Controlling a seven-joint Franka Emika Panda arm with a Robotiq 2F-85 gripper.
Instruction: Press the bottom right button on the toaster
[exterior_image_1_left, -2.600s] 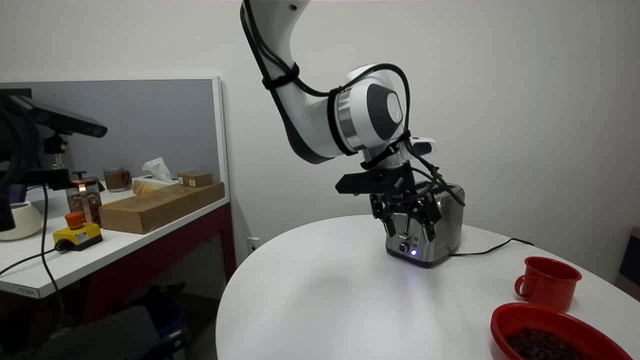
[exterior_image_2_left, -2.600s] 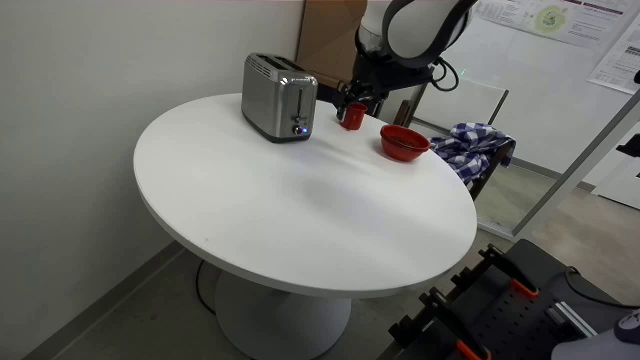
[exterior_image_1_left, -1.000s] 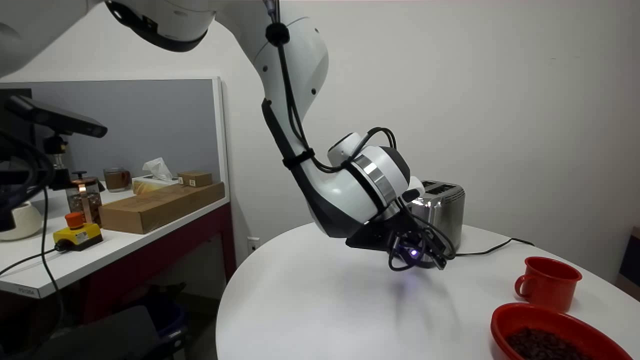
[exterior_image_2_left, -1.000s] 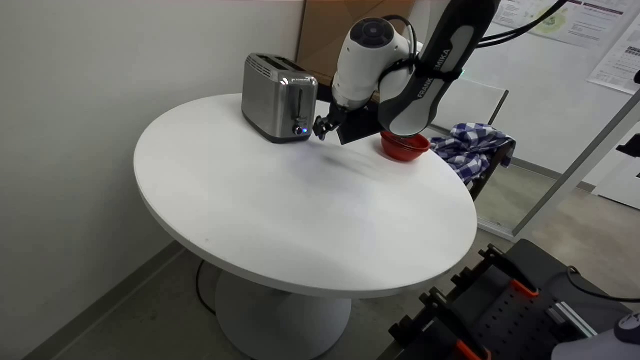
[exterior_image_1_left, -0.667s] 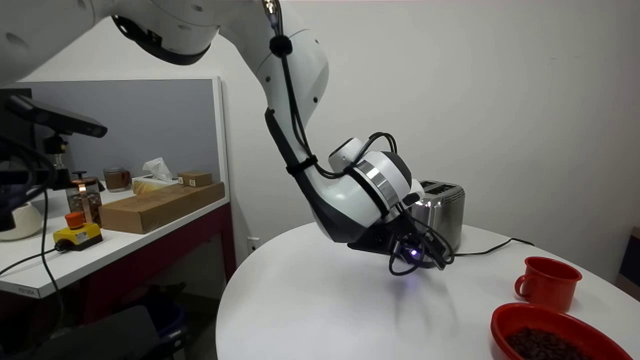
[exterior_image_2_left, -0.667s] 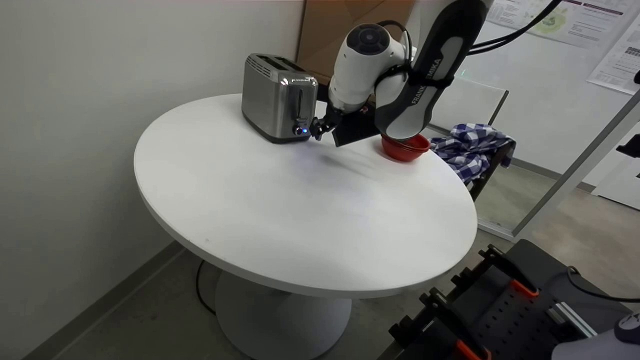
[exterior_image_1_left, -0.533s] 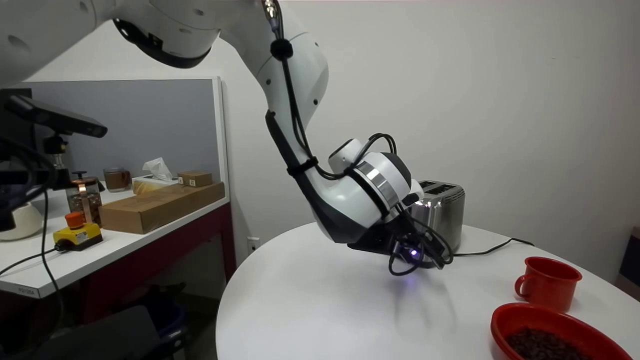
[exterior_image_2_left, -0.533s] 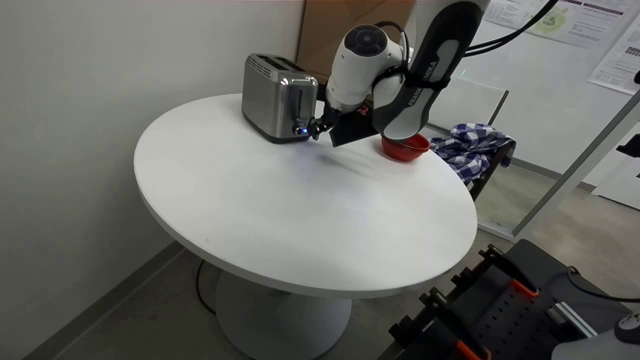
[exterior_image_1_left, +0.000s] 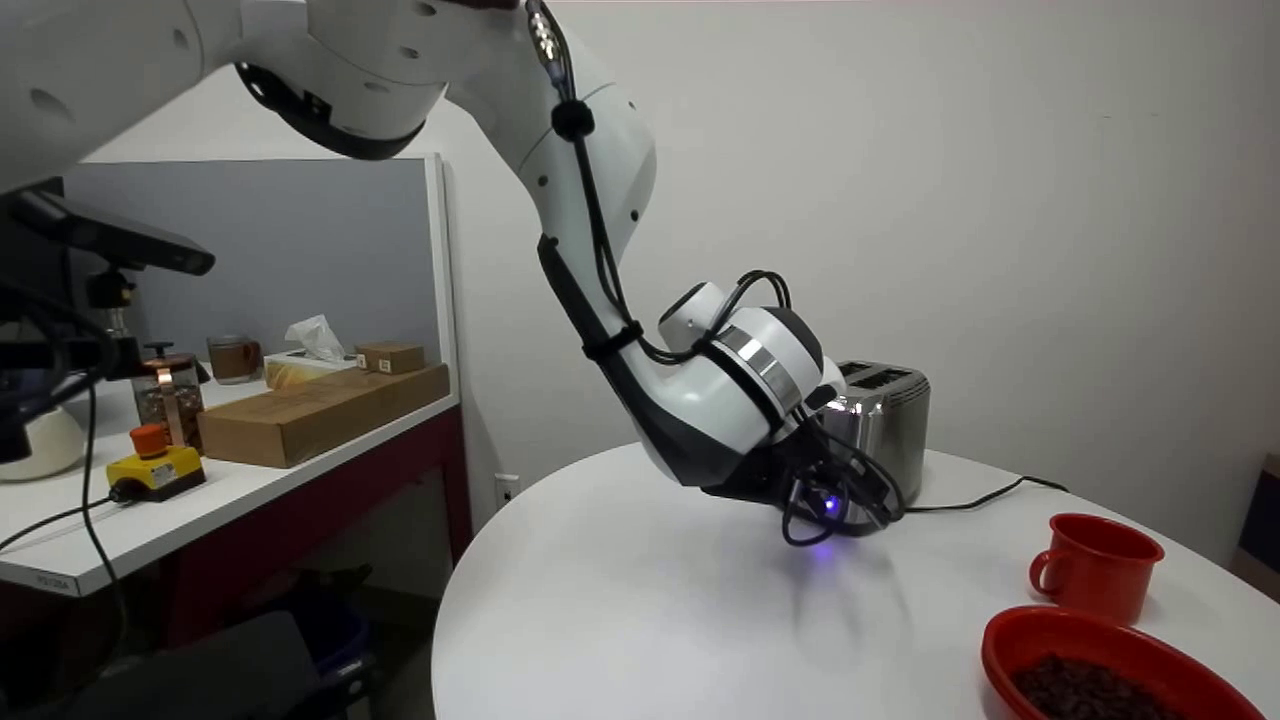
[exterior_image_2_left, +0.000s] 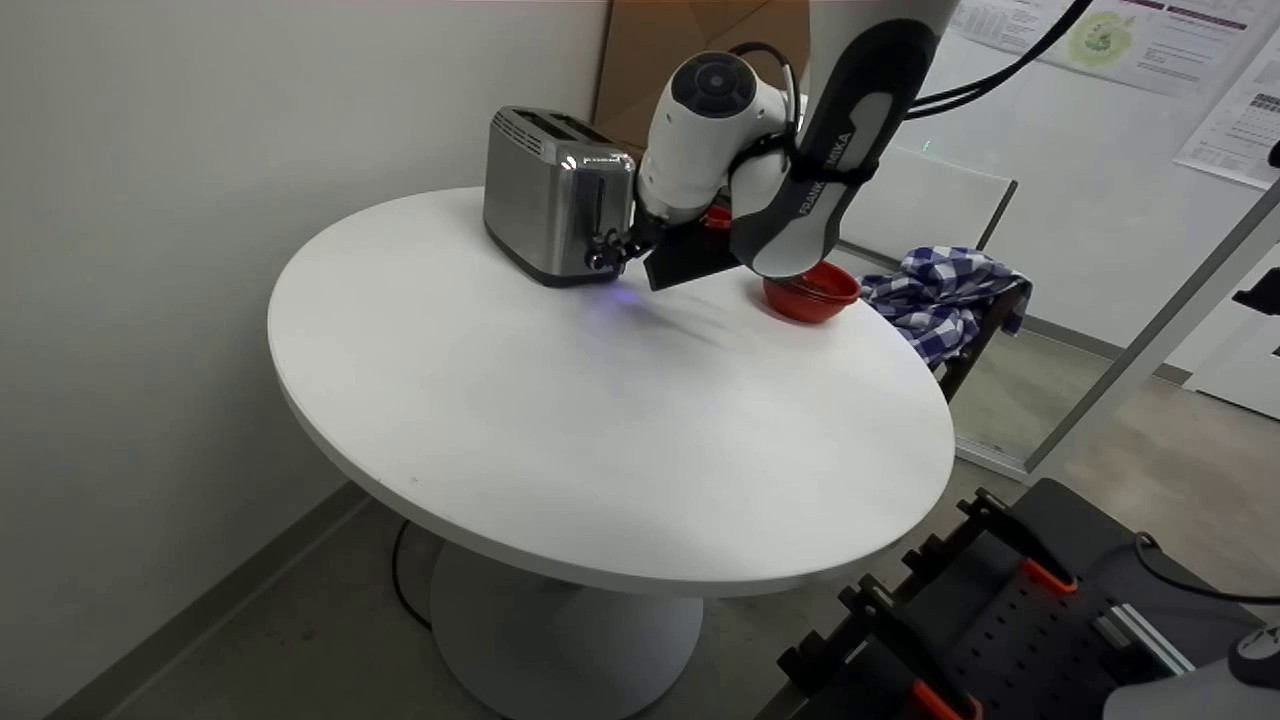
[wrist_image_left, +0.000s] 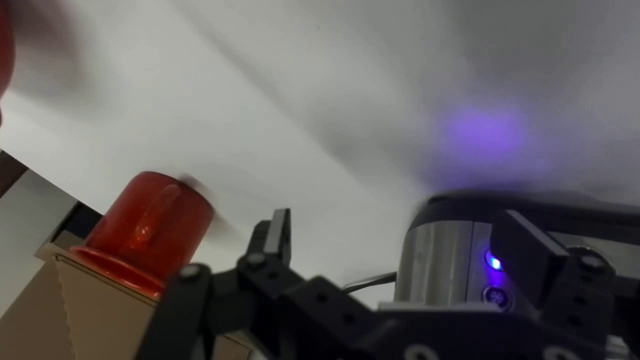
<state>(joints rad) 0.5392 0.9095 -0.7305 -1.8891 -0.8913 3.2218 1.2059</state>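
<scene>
A silver two-slot toaster stands on the table in both exterior views; its front corner shows upside down in the wrist view. A button with a blue-purple light is low on its front, also lit in an exterior view. A second button with a snowflake mark is beside it. My gripper is open and empty, tilted down at the toaster's front. One finger partly covers the lit button in the wrist view; I cannot tell whether it touches. The other finger is beyond the toaster's side.
A red mug and a red bowl holding dark pieces stand on the round white table. The mug also shows in the wrist view. The toaster's black cord runs across the table. A wall is behind.
The arm has come down and forward over the last seconds, bringing the open fingers to the toaster's lower front. A brighter purple glow now shows on the table, and the fingers now cover the light in an exterior view.
</scene>
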